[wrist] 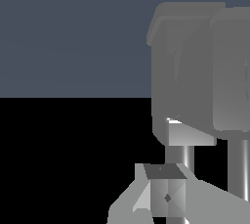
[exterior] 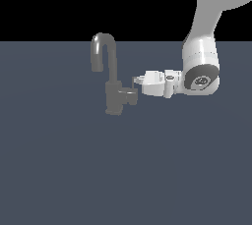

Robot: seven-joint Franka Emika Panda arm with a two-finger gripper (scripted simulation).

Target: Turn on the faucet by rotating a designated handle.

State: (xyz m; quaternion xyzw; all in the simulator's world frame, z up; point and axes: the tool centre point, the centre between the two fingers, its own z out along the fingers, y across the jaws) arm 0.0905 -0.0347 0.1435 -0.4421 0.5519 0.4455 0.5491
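**Reaching level toward the faucet's side handle**

Standing on the flat slate-blue worktop (exterior: 59,170), the faucet (exterior: 114,89) is a small matte grey fixture: a short, thick cylindrical body with a tall gooseneck spout (exterior: 102,47) that hooks over toward the exterior view's left. Its handle (exterior: 131,94) is a short grey stub projecting from the body toward the exterior view's right, level with the upper part of the body.

The white arm (exterior: 202,69) comes down from the upper corner on the exterior view's right and bends so that its wrist lies roughly horizontal, pointing at the faucet. The end effector (exterior: 136,80) sits at the outer end of the handle, just above the stub and either touching it or very nearly so; the exterior view is too coarse to settle which.

In the wrist view, grey parts of the gripper fill the right of the frame close up. Whether the fingers are spread or closed cannot be told from either view.
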